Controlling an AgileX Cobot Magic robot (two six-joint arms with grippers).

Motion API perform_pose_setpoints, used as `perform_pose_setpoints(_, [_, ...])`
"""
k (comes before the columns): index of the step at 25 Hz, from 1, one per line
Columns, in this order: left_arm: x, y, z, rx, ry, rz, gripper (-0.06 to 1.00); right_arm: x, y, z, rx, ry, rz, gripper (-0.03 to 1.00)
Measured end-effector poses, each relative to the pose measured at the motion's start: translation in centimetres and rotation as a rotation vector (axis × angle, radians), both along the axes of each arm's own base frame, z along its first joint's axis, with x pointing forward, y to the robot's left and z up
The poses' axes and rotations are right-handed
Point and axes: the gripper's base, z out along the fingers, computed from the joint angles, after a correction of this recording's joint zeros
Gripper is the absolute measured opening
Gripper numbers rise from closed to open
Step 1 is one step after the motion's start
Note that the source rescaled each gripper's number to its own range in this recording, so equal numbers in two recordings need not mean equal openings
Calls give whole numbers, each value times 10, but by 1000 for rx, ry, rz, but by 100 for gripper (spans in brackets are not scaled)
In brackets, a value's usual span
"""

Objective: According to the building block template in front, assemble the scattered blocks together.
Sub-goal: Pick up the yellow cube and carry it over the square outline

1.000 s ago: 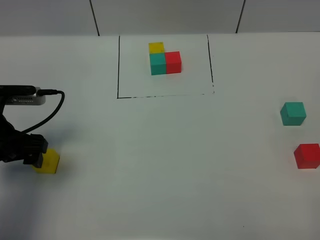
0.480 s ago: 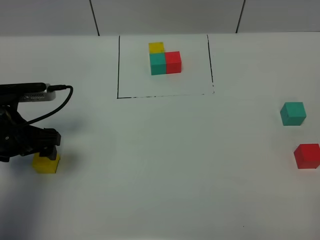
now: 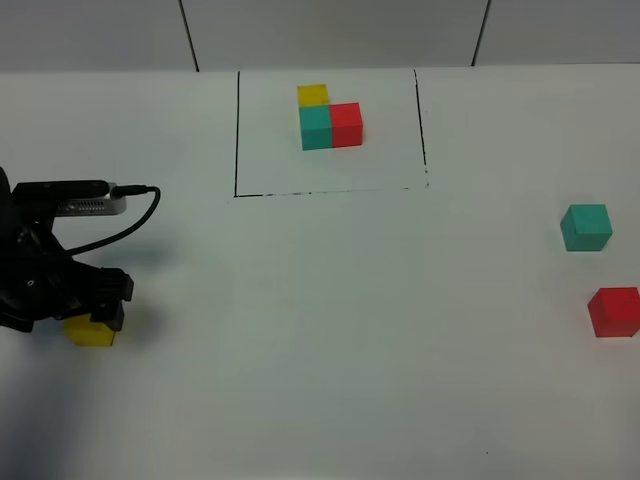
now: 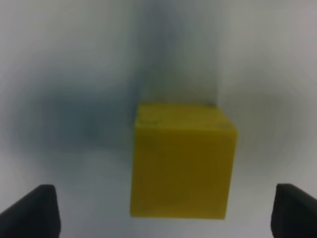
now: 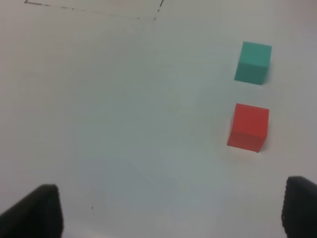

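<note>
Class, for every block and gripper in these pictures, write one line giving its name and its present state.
yellow block: resting on the table, not gripped.
teal block: loose, apart from the others.
red block: loose, apart from the others.
building block template: three cubes joined in an L inside the outline.
left gripper: open, straddling the yellow block.
right gripper: open, empty.

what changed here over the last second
The left claw slid rightward in the high view, from beside the yellow cube to over it, open, nothing gripped. The yellow cube, teal cube, red cube and template stayed put.
</note>
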Motion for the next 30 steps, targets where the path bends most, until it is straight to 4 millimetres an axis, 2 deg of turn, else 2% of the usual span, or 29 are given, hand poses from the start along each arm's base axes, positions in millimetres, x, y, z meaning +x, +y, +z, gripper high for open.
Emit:
perform_pose_setpoints(5, [2, -1, -4, -6, -9, -1, 96, 0, 0, 0, 0, 0, 0, 82])
perform_pose_setpoints(12, [6, -1, -21, -1, 31, -3, 91, 0, 0, 0, 0, 0, 0, 82])
perform_pose_setpoints(19, [9, -2, -23, -7, -2, -3, 72, 0, 0, 0, 0, 0, 0, 82])
perform_pose_setpoints(22, [9, -2, -23, -7, -3, -3, 56, 0, 0, 0, -1, 0, 0, 82])
perform_pose_setpoints(23, [9, -2, -23, -7, -3, -3, 48, 0, 0, 0, -1, 0, 0, 82])
perform_pose_setpoints(27, [9, -2, -23, -7, -2, -3, 5, 0, 0, 0, -1, 0, 0, 82])
perform_pose_setpoints(28, [9, -2, -23, -7, -2, -3, 0, 0, 0, 0, -1, 0, 0, 82])
perform_pose_setpoints(30, [9, -2, -23, -7, -2, -3, 0, 0, 0, 0, -1, 0, 0, 82])
